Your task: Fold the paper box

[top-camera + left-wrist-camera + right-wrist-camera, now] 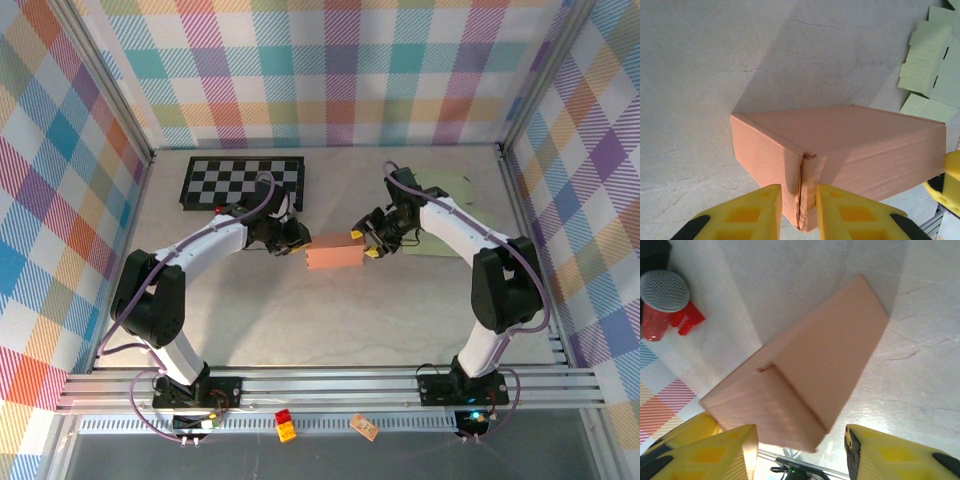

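Note:
The pink paper box (333, 253) lies closed on the table's middle, between my two grippers. My left gripper (293, 240) is at the box's left end. In the left wrist view its yellow fingers (752, 212) stand narrowly apart, and my left gripper (799, 192) pinches the box's near vertical corner (802, 200), where a seam gapes. My right gripper (368, 245) is at the box's right end. My right gripper (801, 434) is open around that end of the box (805, 375): one finger (735, 452) touches it, the other stands apart.
A black-and-white checkerboard (243, 181) lies at the back left, with a small red object with a grey mesh top (664, 302) near it. A flat pale green cardboard blank (447, 212) lies under the right arm. Plaid walls enclose the table.

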### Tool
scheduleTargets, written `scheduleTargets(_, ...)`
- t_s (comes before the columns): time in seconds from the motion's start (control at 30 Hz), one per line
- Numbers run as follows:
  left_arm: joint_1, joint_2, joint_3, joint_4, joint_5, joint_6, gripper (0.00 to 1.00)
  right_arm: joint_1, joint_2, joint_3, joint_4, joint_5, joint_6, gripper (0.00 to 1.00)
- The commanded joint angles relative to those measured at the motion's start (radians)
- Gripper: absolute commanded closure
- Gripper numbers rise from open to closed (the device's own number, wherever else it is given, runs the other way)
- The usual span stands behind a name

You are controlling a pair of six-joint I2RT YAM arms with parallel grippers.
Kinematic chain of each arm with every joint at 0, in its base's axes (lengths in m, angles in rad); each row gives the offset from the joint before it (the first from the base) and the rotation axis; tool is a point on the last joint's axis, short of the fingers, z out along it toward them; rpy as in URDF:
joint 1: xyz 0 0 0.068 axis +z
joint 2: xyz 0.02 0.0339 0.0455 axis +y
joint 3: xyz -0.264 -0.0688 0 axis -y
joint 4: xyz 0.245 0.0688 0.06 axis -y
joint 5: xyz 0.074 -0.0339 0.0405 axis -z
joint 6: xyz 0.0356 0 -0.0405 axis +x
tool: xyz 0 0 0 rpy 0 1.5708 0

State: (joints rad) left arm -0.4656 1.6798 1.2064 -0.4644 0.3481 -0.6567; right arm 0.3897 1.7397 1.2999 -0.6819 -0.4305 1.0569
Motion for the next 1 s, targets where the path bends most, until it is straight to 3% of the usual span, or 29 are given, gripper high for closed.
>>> scheduleTargets(0.0,0.007,0.003,-0.024,-0.068,-0.029,0.025,0.76,-0.005,-0.003,-0.030,-0.042,0.020,-0.026,0.52)
scheduleTargets(0.37,0.006,-0.004,-0.024,-0.058,-0.022,0.038,0.76,-0.013,-0.031,-0.032,-0.063,0.055,-0.092,0.62)
scheduleTargets(0.67,-0.058,-0.113,-0.114,-0.005,-0.077,0.194,0.80,-0.064,-0.126,-0.024,0.049,0.002,-0.137,0.49)
scheduleTargets(0.97,-0.150,-0.216,-0.254,0.073,-0.123,0.179,0.81,-0.073,-0.156,-0.111,0.068,-0.041,-0.119,0.43)
